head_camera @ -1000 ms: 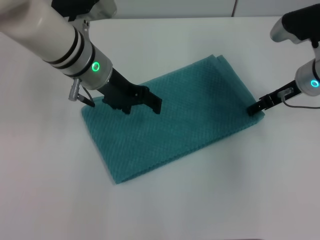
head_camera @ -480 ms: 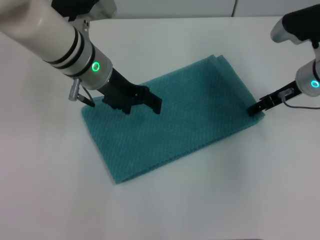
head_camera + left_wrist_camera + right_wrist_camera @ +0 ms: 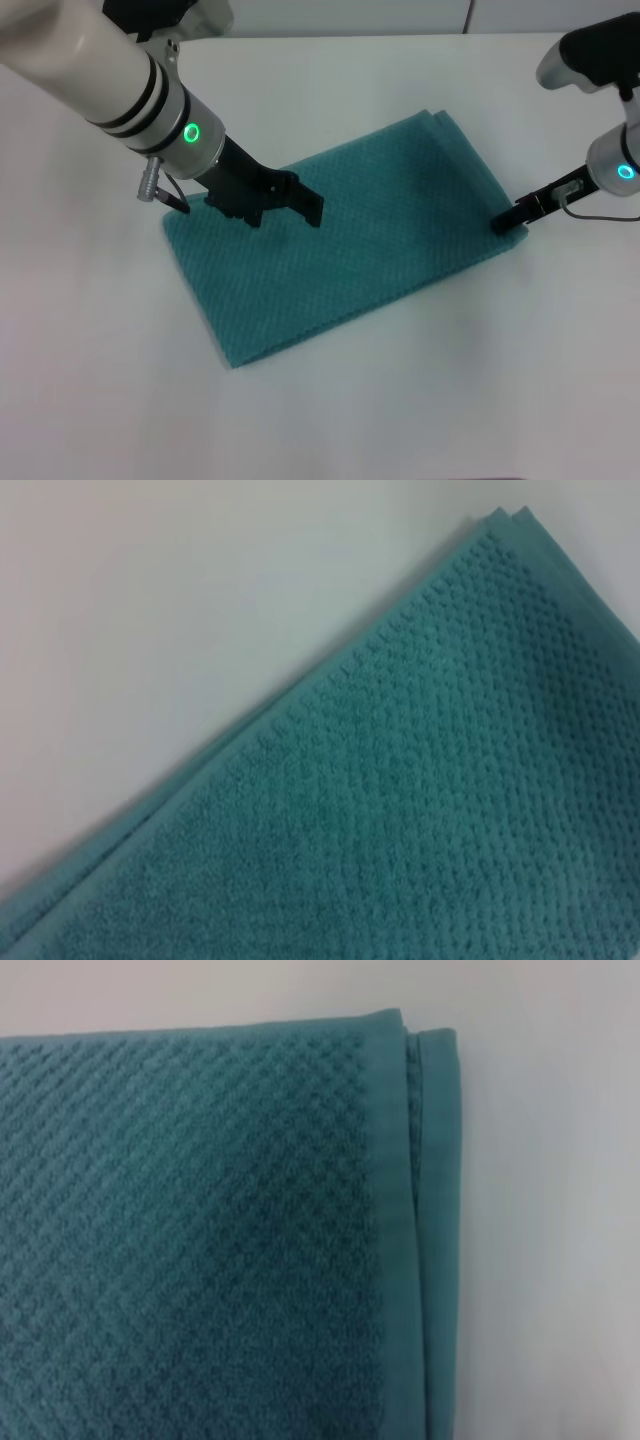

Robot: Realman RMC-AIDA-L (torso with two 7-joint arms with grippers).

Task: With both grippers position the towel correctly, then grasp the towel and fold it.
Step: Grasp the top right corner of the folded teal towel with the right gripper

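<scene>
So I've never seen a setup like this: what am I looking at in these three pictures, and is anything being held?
This is a two-armed robot working at a white table. The wide picture comes from a camera on its head, looking down. The other two come from cameras on its wrists, and both show only close-ups of the teal towel, with its layered edges. The towel lies flat on the table, already folded into layers. The left claw, broad and black, is over the towel's left end. The right claw, a slim black bar, is at the towel's right corner. Whether either is gripping the cloth cannot be told from these views.
</scene>
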